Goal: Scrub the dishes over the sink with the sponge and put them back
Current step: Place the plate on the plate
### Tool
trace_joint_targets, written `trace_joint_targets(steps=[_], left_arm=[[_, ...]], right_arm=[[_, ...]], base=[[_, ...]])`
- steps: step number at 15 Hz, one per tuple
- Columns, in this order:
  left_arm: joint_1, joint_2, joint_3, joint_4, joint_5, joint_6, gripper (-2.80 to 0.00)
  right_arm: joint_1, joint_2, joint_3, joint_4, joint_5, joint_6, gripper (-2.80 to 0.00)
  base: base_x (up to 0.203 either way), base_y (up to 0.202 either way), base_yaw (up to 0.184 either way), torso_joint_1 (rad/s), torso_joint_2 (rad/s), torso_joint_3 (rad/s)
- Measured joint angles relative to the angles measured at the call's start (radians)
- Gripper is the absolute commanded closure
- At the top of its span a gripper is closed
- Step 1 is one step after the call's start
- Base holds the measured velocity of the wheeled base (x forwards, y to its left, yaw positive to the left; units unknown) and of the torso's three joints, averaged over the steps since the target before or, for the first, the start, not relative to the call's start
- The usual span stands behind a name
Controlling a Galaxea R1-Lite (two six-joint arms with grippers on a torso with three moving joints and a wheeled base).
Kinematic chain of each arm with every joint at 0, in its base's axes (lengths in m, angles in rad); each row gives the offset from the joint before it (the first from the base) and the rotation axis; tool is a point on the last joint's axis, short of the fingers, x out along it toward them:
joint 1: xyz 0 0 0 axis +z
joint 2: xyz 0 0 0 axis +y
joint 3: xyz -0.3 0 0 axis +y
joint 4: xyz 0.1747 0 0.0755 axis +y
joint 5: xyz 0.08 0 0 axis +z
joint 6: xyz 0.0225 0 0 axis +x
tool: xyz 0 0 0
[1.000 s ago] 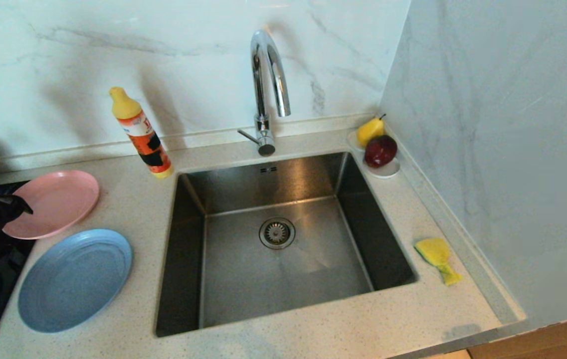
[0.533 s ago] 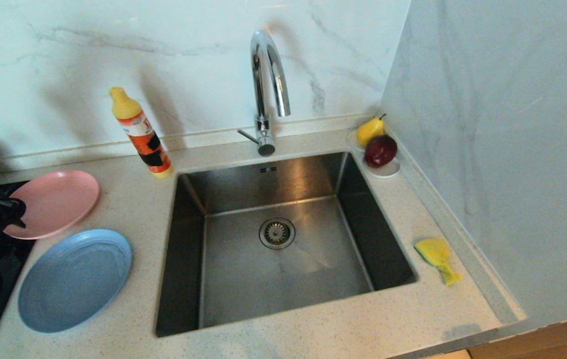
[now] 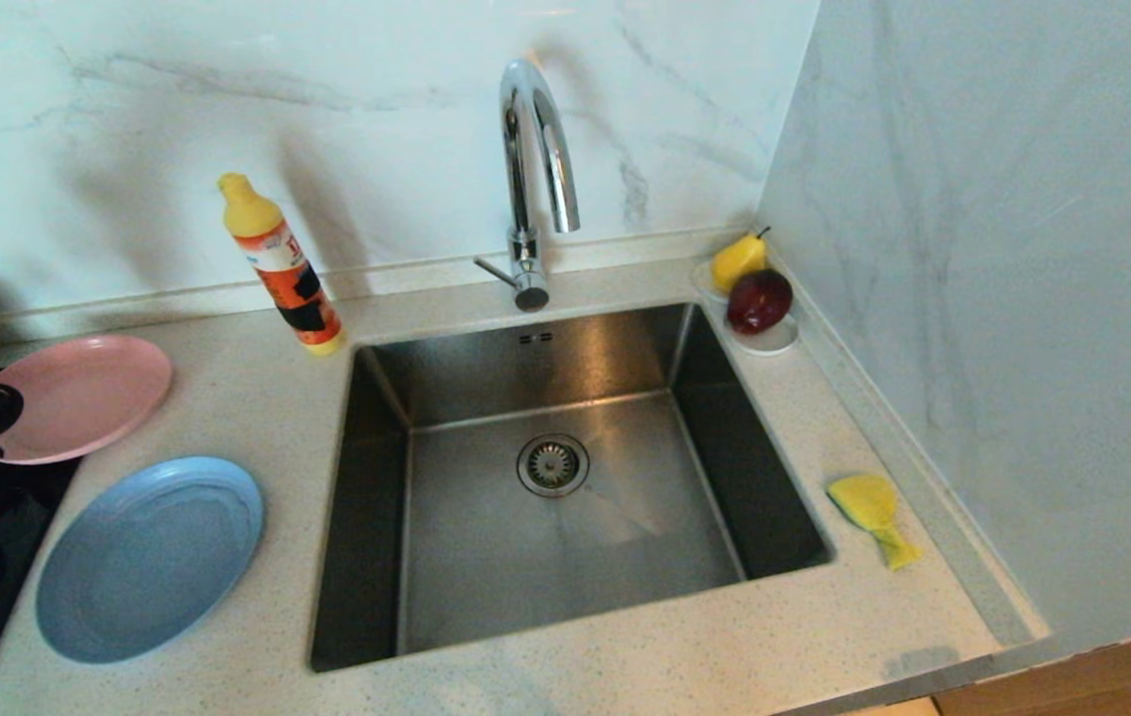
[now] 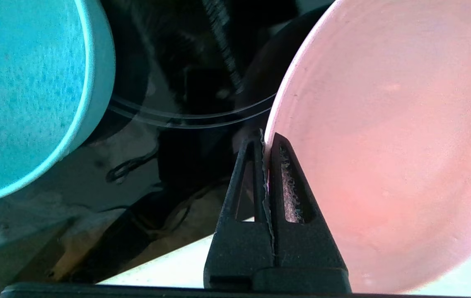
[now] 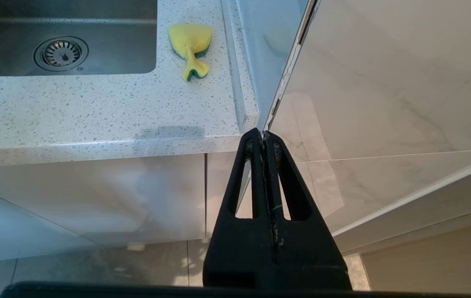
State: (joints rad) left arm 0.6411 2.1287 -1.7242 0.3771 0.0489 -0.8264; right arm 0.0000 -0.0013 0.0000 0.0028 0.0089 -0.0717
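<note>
The left gripper (image 4: 266, 138) has its jaws pinched together on the rim of the pink plate (image 4: 384, 145), at the counter's far left beside the blue plate (image 3: 149, 557). The right gripper (image 5: 263, 136) hangs parked just past the counter's front edge, jaws pressed together on nothing. The teal bowl (image 4: 24, 91) is cut off at the frame edge; the sponge (image 3: 871, 512) lies right of the sink (image 3: 545, 557).

The orange bottle (image 3: 288, 280) bears a label, its print unreadable.
</note>
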Motion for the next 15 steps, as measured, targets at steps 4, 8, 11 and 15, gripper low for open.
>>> trace_joint_targets(steps=[4,8,11,15], left_arm=[[0.007,-0.041,-0.015,0.024,-0.036,-0.006,0.00],[0.003,-0.104,-0.026,0.084,-0.106,-0.024,0.00],[-0.004,-0.151,-0.026,0.141,-0.108,-0.025,0.00],[-0.008,-0.228,0.031,0.218,-0.168,0.036,0.00]], right_arm=[[0.000,0.000,0.000,0.000,0.000,0.000,0.00],[0.000,0.000,0.000,0.001,0.000,0.000,0.00],[0.000,0.000,0.000,0.000,0.000,0.000,0.00],[0.000,0.000,0.000,0.001,0.000,0.001,0.00]], base=[[0.000,0.000,0.000,0.000,0.00,0.000],[0.000,0.000,0.000,0.000,0.00,0.000],[0.000,0.000,0.000,0.000,0.00,0.000],[0.000,0.000,0.000,0.000,0.00,0.000]])
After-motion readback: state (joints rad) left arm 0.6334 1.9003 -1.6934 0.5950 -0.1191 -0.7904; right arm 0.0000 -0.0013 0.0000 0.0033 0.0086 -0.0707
